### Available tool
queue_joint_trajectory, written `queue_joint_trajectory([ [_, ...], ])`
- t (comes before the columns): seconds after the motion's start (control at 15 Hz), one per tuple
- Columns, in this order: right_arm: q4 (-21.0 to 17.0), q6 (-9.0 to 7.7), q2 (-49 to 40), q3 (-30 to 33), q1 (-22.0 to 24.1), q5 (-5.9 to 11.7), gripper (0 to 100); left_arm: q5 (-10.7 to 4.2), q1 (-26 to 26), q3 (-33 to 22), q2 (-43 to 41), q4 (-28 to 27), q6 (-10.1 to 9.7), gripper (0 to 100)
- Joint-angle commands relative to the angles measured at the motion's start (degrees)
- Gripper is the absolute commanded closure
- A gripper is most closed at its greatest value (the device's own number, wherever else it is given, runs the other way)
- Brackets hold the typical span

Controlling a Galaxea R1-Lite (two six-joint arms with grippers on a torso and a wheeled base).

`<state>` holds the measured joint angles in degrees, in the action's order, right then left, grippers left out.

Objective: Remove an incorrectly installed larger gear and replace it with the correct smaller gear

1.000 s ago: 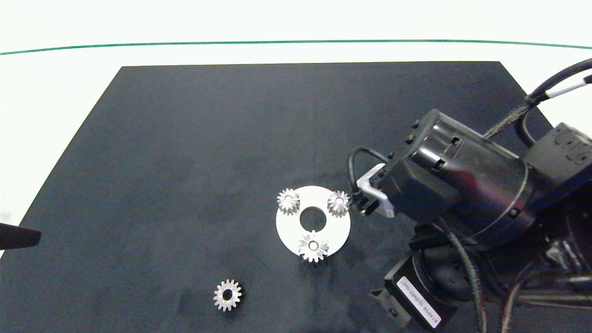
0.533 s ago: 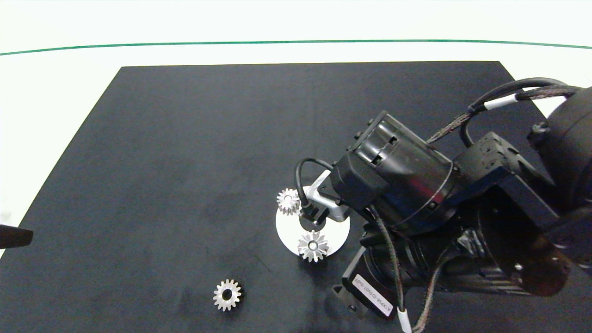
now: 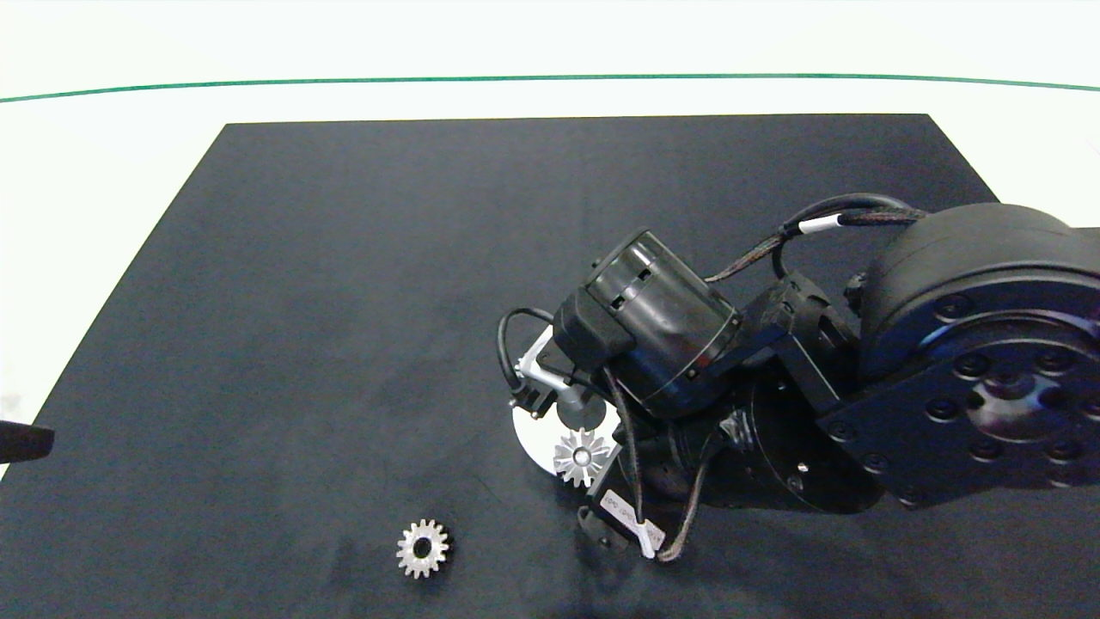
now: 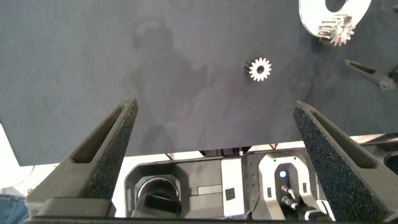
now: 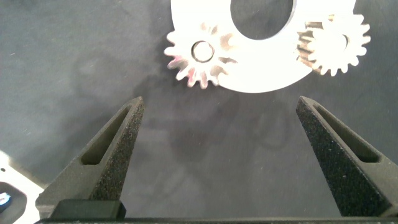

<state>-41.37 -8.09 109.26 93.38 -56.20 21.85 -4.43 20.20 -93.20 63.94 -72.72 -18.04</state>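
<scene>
left gripper: parked at the left edge of the black mat, fingers wide apart, holding nothing.
smaller gear: small silver blunt-toothed spur gear, lying loose on the mat, not moved (it waits for its turn).
plate: flat white round disc with a centre hole, now half covered by the right arm.
larger gear: silver star-toothed gear, still sitting on the plate's near rim.
right gripper: has swung in from the right over the plate, fingers spread, empty.
meaning: removal seems about to begin; nothing is grasped yet.
</scene>
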Motion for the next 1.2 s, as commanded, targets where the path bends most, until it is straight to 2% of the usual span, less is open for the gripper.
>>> queue_joint_trajectory([
  [0.07, -0.11, -0.69, 2.18, 1.72, 0.65, -0.75, 0, -0.06, 0.1, 0.03, -0.13, -0.41, -0.15, 0],
  [0.4, -0.2, -3.24, 5.43, 5.41, 0.65, -1.19, 0, -0.06, 0.02, 0.03, -0.39, -0.41, 0.02, 0],
  [0.73, -0.11, -4.03, 7.28, 5.58, 0.65, -1.19, 0, -0.06, 0.1, 0.03, -0.57, -0.32, 0.11, 0],
  [1.2, 0.15, -4.12, 9.83, 6.99, 0.65, -1.19, 13, -0.06, 0.19, 0.38, -0.92, -0.41, 0.82, 0],
])
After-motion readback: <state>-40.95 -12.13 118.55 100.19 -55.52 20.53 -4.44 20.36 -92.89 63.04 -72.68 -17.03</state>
